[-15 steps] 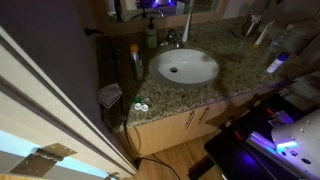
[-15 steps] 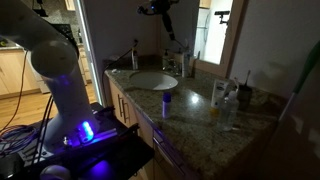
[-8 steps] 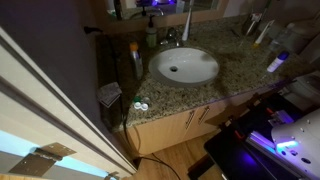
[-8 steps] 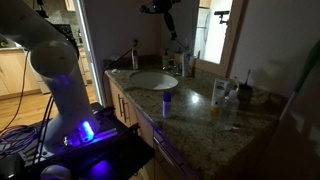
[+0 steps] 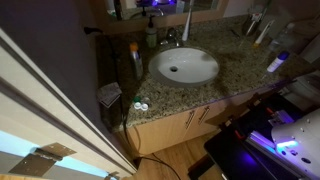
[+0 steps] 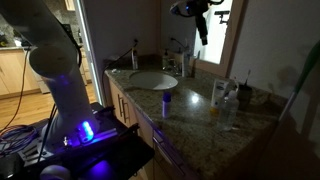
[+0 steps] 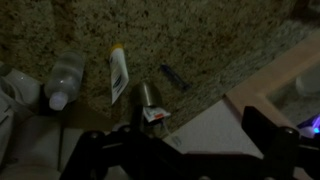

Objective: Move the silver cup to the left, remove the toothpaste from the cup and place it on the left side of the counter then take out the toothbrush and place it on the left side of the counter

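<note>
My gripper (image 7: 175, 140) hangs high over the counter (image 5: 235, 70) with its jaws spread as wide as they go and nothing between them.

Looking down through the wrist view I count one silver cup (image 7: 150, 97), one toothpaste (image 7: 118, 75), one clear plastic bottle (image 7: 62, 78) and one small dark object (image 7: 173, 77). All four are on the speckled granite near the back edge. The cup stands upright. The tube shows beside it with a strip of bare stone between them, and its orange-tipped end points away from me. I cannot tell whether the tube lies flat or leans. The bottle is just beyond the tube, on the side away from the cup.

Something sticking out of the cup's mouth carries a red and white patch, but I cannot read it. The tube shows no legible print.

In both exterior views there is one oval basin (image 5: 184, 66) and one white bottle (image 5: 277, 62) with a purple-lit cap. That bottle stands near the front edge.
</note>
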`<act>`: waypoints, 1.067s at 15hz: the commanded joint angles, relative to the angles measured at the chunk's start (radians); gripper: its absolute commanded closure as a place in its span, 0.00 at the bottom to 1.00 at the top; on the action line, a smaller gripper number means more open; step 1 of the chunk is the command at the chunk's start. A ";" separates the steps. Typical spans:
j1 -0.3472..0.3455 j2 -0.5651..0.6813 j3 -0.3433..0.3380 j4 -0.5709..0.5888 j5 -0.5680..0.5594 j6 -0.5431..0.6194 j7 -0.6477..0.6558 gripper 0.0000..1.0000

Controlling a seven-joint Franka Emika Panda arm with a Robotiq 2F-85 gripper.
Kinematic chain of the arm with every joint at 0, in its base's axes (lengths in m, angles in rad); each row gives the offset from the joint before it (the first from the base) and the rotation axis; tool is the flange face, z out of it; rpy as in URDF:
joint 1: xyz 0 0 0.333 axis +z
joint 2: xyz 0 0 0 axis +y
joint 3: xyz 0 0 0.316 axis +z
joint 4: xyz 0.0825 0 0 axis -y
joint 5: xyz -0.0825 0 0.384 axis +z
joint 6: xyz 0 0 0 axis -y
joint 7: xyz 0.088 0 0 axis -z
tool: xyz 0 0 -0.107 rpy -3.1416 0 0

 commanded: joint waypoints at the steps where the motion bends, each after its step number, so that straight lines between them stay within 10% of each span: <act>1: -0.011 0.033 -0.017 0.052 0.002 -0.009 0.008 0.00; 8: -0.011 0.170 -0.039 0.107 -0.144 -0.017 -0.138 0.00; 14: -0.035 0.399 -0.142 0.371 -0.029 -0.106 -0.123 0.00; 16: -0.026 0.340 -0.147 0.296 -0.048 -0.058 -0.157 0.00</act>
